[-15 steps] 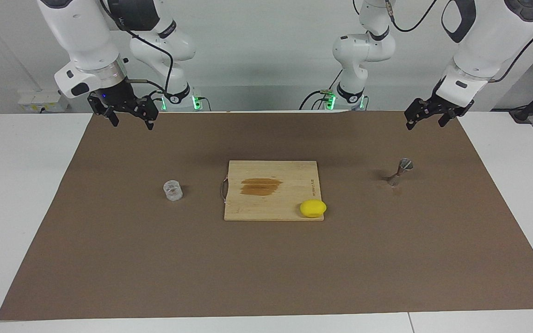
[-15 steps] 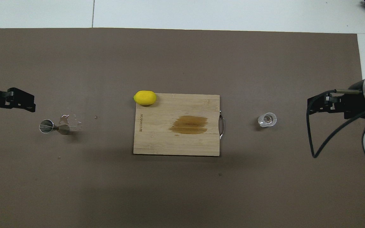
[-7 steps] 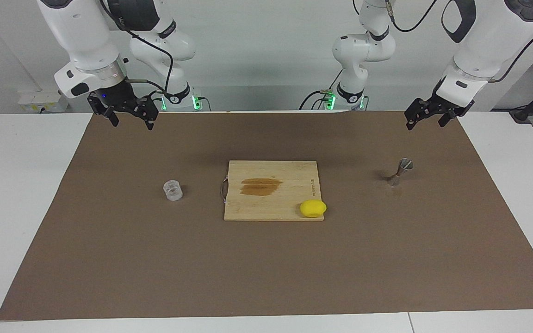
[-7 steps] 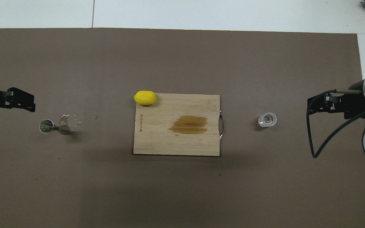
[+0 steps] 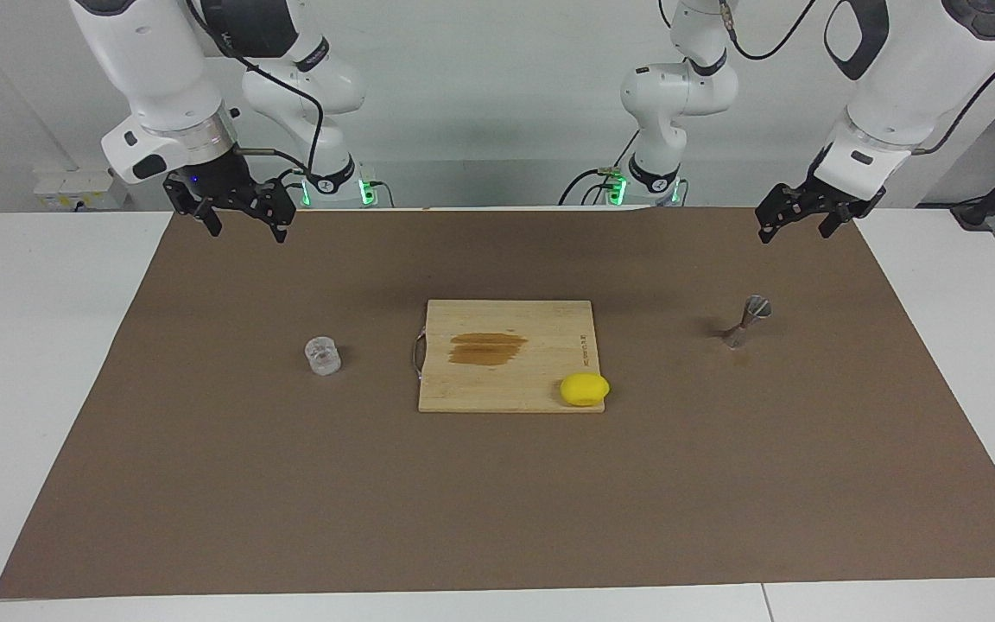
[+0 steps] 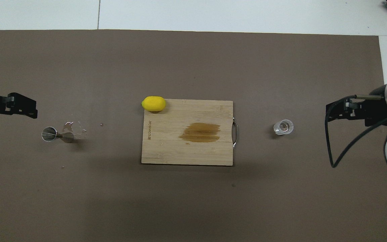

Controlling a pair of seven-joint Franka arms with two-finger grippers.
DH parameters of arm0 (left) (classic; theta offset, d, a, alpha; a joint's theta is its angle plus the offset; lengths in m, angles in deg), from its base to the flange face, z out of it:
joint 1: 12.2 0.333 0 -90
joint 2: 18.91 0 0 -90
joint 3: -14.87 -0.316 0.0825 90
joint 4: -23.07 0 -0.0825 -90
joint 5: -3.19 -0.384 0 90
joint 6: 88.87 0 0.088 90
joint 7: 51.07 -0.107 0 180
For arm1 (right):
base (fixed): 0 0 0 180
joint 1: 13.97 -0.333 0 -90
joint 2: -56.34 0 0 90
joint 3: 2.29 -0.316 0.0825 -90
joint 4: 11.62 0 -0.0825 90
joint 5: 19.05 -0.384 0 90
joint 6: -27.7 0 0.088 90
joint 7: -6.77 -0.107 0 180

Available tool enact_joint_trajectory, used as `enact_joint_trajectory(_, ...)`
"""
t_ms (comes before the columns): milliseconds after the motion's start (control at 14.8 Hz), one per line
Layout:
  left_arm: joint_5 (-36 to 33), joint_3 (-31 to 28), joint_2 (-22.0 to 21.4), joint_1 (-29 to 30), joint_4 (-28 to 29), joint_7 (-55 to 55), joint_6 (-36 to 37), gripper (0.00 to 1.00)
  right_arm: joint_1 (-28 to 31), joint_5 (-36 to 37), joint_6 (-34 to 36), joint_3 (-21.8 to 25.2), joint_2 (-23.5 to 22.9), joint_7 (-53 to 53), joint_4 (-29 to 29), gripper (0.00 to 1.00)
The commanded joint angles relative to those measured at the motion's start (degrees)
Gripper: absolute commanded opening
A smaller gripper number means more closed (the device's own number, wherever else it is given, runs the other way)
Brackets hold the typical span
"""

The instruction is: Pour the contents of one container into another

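Note:
The clear glass tumbler [image 5: 323,356] [image 6: 283,127] stands upright on the brown mat toward the right arm's end of the table. The silver jigger [image 5: 748,320] [image 6: 57,135] stands upright toward the left arm's end. My left gripper [image 5: 795,229] [image 6: 34,109] hangs open and empty over the mat's edge at its own end, well clear of the jigger. My right gripper [image 5: 247,229] [image 6: 328,112] hangs open and empty over the mat's edge at its end, apart from the tumbler. Both arms wait.
A wooden cutting board [image 5: 549,320] [image 6: 166,151] with a brown stain and a metal handle lies mid-table between the two containers. A yellow lemon [image 5: 585,390] [image 6: 153,103] rests at its corner. Small clear droplets [image 6: 74,126] lie on the mat [image 5: 497,501] beside the jigger.

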Motion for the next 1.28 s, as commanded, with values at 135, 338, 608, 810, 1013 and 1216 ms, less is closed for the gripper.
enact_joint_trajectory(135,-0.8,-0.4,0.5,-0.1,-0.6,-0.7,-1.3,1.00,0.8,0.1,0.7,-0.4,-0.2,1.8,0.8,1.00)
enact_joint_trajectory(338,-0.8,-0.4,0.1,0.0,1.2,-0.7,-3.5,1.00,0.8,0.1,0.7,-0.4,-0.3,1.8,0.8,1.00)
enact_joint_trajectory(608,-0.8,-0.4,-2.1,0.2,6.4,-0.4,-9.2,1.00,0.8,0.1,0.7,-0.4,-0.2,1.8,0.8,1.00)
enact_joint_trajectory(810,-0.8,-0.4,-3.1,0.3,9.3,0.0,-12.8,1.00,0.8,0.1,0.7,-0.4,-0.2,1.8,0.8,1.00)
enact_joint_trajectory(1013,-0.7,-0.4,-4.2,0.7,11.7,0.0,-15.1,1.00,0.8,0.1,0.7,-0.4,-0.3,1.8,0.8,1.00)
enact_joint_trajectory(1216,-0.7,-0.4,-5.2,2.5,13.9,-0.9,-16.0,1.00,0.8,0.1,0.7,-0.4,-0.2,1.8,0.8,1.00)
